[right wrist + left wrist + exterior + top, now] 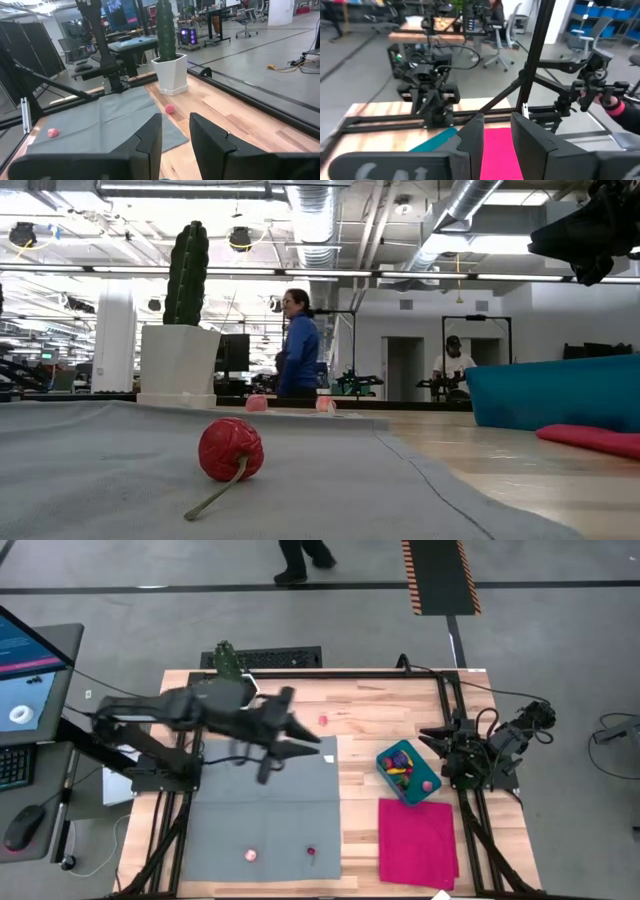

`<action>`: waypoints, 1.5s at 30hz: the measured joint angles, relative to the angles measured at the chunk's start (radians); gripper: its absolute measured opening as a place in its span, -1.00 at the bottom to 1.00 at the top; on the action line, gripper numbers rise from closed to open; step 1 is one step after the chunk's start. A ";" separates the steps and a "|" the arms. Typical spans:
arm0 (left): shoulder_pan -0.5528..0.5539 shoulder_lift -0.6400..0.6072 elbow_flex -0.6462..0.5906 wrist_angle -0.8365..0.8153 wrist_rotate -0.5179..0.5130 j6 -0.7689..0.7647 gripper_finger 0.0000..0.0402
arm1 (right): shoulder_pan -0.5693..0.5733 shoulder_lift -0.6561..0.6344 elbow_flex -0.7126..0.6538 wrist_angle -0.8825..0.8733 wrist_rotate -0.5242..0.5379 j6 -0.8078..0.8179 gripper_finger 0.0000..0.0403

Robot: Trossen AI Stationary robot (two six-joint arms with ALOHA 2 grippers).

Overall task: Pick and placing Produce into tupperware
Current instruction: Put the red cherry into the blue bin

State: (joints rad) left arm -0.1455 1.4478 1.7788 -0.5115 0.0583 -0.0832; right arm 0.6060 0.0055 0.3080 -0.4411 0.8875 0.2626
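A: Where do we find the tupperware?

B: We see the teal tupperware (402,772) on the bare wood right of the grey cloth (265,810), just beyond the far edge of the magenta cloth (417,842). Several small produce pieces (401,766) lie inside it, yellow, red and a dark one; a pink piece (427,784) sits at its near right corner, though we cannot tell if it is in or just outside.

A: And what lies loose?

B: A pink piece (250,855) and a dark red one with a stem (311,852) rest on the near part of the grey cloth. In the low view that red fruit (231,449) lies on the cloth with its stem pointing toward us. Another pink piece (324,720) lies on the wood beyond the cloth's far right corner.

A: The grippers?

B: The left gripper (300,740) hangs above the far edge of the grey cloth, its fingers (471,140) a narrow gap apart with nothing between them. The right gripper (432,732) waits at the table's right side beside the tupperware, fingers (150,137) likewise slightly parted and empty.

A: Anything else?

B: A cactus (187,273) in a white pot (178,365) stands at the table's far edge, left of centre.
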 joint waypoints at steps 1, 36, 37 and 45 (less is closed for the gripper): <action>-0.021 -0.023 0.000 -0.019 -0.033 0.006 -0.57 | 0.000 0.000 0.000 0.000 0.000 0.000 -0.39; -0.663 -0.606 -0.710 0.326 -0.777 0.180 -0.57 | 0.000 0.000 0.000 0.162 -0.081 -0.071 -0.39; -0.662 -0.663 -0.767 0.353 -0.778 0.162 -0.57 | 0.000 0.000 0.000 0.163 -0.086 -0.071 -0.39; -0.641 -1.012 -1.179 0.494 -0.751 0.100 -0.57 | 0.000 0.079 -0.054 0.390 -0.224 -0.142 -0.39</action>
State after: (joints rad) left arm -0.7867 0.4360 0.6002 -0.0173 -0.6930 0.0166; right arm 0.6060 0.0845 0.2540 -0.0509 0.6632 0.1205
